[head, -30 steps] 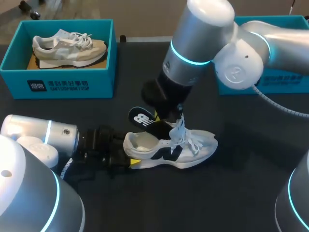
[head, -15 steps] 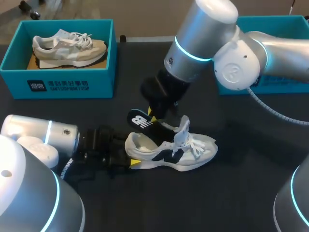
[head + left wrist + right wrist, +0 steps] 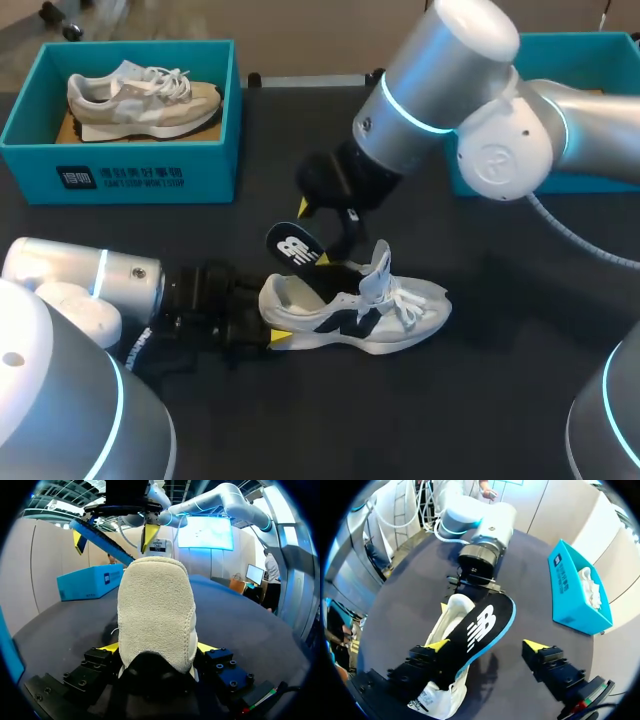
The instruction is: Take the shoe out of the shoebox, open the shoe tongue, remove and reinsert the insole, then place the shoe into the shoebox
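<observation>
Since a second ago the right arm has risen and swung back from the shoe, and its gripper now hangs above the insole instead of down at the laces. The shoe and the left arm have barely shifted.

The white shoe lies on the dark surface near the middle, toe toward the right, with its tongue standing up. The black insole sticks out of the shoe's mouth, slanting up and back over the heel, logo side up; its front end is hidden inside the shoe.

In the right wrist view the right gripper is wide open: the insole lies against one finger, while the other finger stands well apart from it with bare surface between.

The left gripper is closed on the heel, a yellow tip pressed to each side. The heel fills the middle of the left wrist view and blocks the rest of the shoe from it.

At the back left stands a teal box holding a beige shoe, well apart from the work. A second teal box sits at the back right, largely covered in the head view by the right arm, so its contents cannot be seen there.
</observation>
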{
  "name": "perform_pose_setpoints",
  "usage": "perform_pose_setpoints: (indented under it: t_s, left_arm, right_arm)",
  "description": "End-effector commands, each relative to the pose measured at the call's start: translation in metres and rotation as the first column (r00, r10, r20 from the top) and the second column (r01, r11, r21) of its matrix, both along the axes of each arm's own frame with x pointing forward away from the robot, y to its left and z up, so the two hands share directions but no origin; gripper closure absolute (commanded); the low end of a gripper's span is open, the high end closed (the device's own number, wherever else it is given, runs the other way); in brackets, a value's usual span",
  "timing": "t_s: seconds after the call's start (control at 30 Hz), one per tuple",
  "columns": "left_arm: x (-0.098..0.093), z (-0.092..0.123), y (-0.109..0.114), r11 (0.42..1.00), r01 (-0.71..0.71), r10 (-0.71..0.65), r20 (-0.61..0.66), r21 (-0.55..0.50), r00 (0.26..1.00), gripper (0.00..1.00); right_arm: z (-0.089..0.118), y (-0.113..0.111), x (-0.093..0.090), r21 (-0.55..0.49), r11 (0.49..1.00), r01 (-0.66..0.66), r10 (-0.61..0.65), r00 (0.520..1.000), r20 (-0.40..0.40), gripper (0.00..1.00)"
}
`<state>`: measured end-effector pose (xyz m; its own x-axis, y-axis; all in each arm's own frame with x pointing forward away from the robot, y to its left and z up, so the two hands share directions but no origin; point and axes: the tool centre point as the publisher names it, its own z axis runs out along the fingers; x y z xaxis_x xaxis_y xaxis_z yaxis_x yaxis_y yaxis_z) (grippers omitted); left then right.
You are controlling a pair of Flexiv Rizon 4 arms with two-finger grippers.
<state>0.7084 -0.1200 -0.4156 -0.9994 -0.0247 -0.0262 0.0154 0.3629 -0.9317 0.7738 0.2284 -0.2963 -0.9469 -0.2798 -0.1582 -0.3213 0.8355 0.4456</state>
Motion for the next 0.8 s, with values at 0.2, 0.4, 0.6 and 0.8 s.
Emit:
perform_pose_setpoints:
  t_s: [0.2,0.4,0.6,0.8]
  left_arm:
    - [0.000,-0.001,-0.001,1.000,0.001,-0.001,-0.001,0.004,1.000,1.00]
    - [0.000,-0.001,-0.001,1.000,0.001,-0.001,-0.001,0.004,1.000,1.00]
    - [0.000,-0.001,-0.001,1.000,0.001,-0.001,-0.001,0.004,1.000,1.00]
    - [0.000,-0.001,-0.001,1.000,0.001,-0.001,-0.001,0.004,1.000,1.00]
  right_arm:
    - [-0.001,-0.002,-0.002,0.004,1.000,0.001,-0.001,1.000,0.005,0.00]
    - [-0.001,-0.002,-0.002,0.004,1.000,0.001,-0.001,1.000,0.005,0.00]
    - [0.004,-0.008,-0.004,0.062,0.984,0.169,-0.159,0.978,-0.137,0.00]
    - [0.005,-0.009,-0.013,0.088,0.951,0.295,-0.255,0.915,-0.312,0.00]
